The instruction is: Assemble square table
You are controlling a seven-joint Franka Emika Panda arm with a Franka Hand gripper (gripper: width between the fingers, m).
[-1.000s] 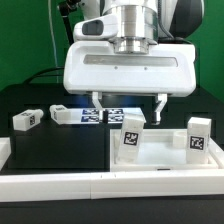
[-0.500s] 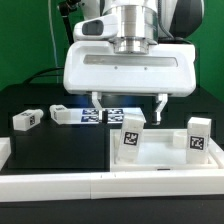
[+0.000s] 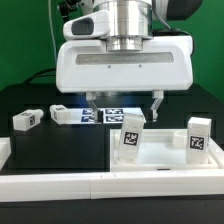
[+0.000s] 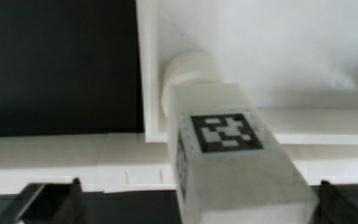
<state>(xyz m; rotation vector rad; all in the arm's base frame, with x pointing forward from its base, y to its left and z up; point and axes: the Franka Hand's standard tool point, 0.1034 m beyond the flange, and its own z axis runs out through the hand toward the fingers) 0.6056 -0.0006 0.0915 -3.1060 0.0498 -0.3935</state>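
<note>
The square table top [image 3: 162,152] is a white rimmed tray lying at the exterior view's right front. Two white tagged legs stand upright on it, one [image 3: 131,136] near its left edge and one [image 3: 199,137] at its right. Two more legs [image 3: 27,120] [image 3: 62,114] lie on the black table at the left. My gripper [image 3: 124,103] hangs above and behind the tray, open and empty. In the wrist view a tagged leg [image 4: 229,140] stands on the top [image 4: 282,60], lined up between my spread fingertips [image 4: 51,200], not touched.
The marker board [image 3: 104,116] lies behind the tray, under the gripper. A long white border bar [image 3: 100,183] runs along the front and another piece [image 3: 5,150] sits at the left edge. Black table surface [image 3: 60,150] lies left of the tray.
The gripper has shifted slightly to the exterior view's left. The legs and the top have not moved.
</note>
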